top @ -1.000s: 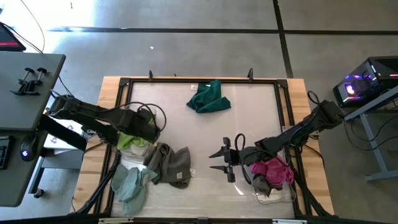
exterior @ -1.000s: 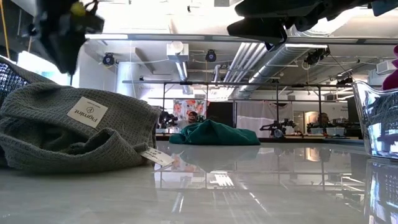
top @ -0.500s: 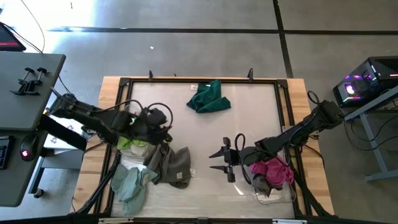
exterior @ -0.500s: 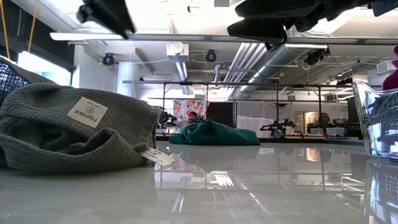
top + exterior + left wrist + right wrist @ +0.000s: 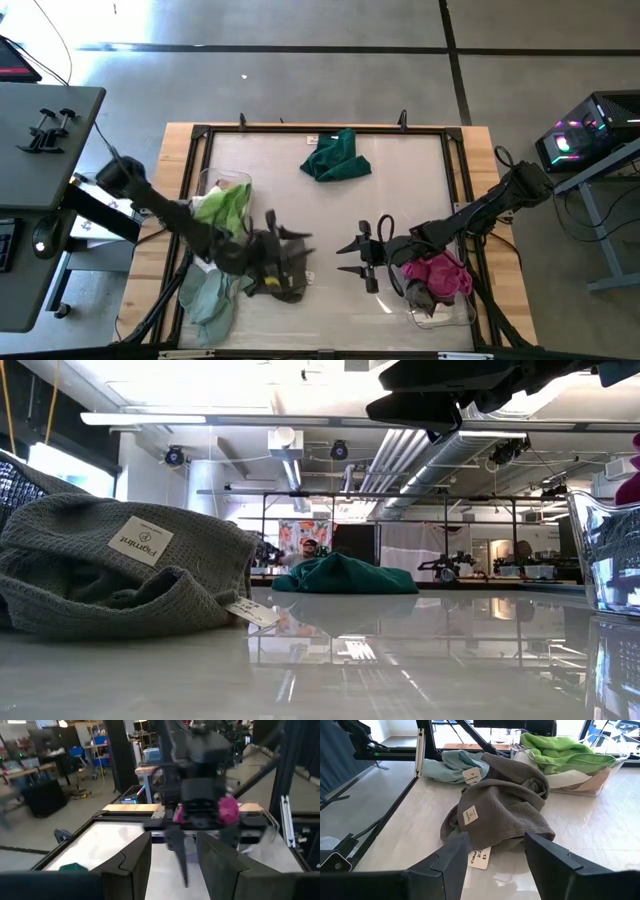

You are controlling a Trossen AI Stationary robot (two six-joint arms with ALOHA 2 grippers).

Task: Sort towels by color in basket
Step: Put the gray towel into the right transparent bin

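Note:
A grey towel (image 5: 283,268) lies crumpled on the table near the front left, with a pale teal towel (image 5: 208,296) beside it. A lime green towel (image 5: 226,204) lies on top in the clear left basket (image 5: 205,184). A dark green towel (image 5: 335,156) rests near the far edge. A magenta towel (image 5: 436,276) fills the clear right basket (image 5: 452,316). My left gripper (image 5: 303,250) hangs open above the grey towel, pointing level at the right arm, nothing between its fingers (image 5: 172,845). My right gripper (image 5: 348,258) stands open, facing the grey towel (image 5: 500,810) from the right.
A black frame (image 5: 200,135) runs round the white work surface. White and pale pink cloths (image 5: 580,779) lie under the lime towel in the left basket. Bare surface lies between the dark green towel and the two grippers. A desk (image 5: 40,120) stands left of the table.
My left gripper has swung from above the left basket toward the table's near edge and right, and now hangs over the grey towel. It has tipped from pointing down to pointing level. The lime green towel stays in the basket, now uncovered.

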